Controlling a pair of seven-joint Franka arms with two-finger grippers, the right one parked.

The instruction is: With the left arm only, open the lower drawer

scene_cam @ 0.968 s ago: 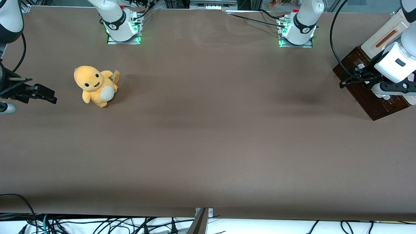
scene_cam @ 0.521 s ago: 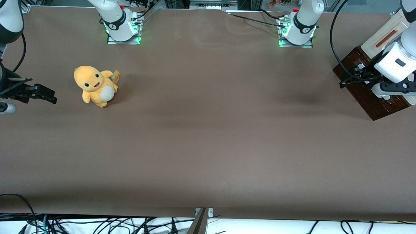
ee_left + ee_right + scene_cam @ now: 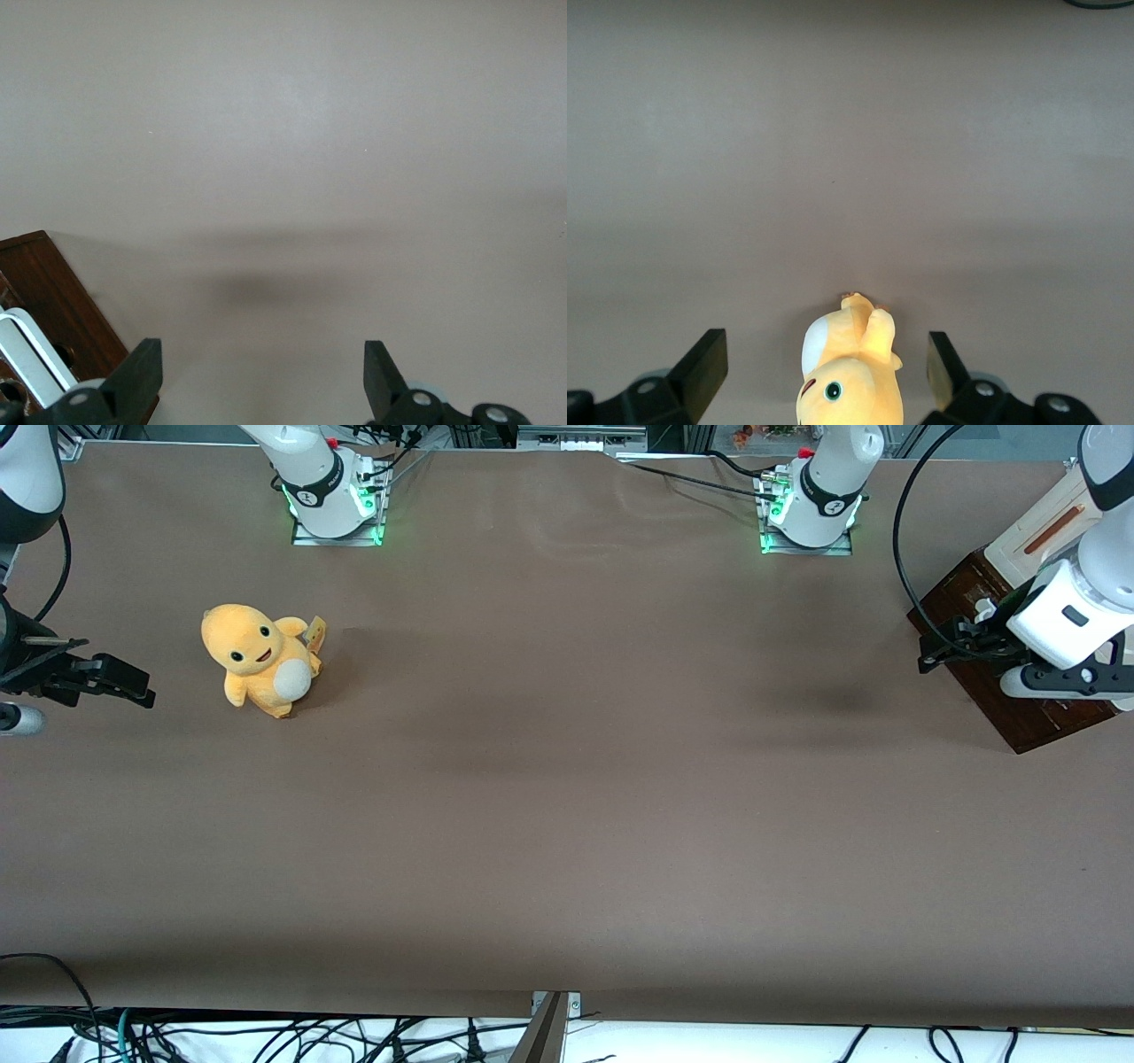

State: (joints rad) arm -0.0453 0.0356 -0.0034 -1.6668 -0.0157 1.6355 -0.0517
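Wrist view: hand (image 3: 257, 390) spread wide, empty.
Drawer (image 3: 49, 301) handle (image 3: 27, 359) sits beside one finger, not between them.

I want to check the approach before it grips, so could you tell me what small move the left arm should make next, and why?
Probably shift the gripper sideways until its open fingers straddle the white bar handle of the lower drawer. In the wrist view the handle sits outside the fingers, beside one of them, with only bare table between them, so closing now would likely grip nothing.
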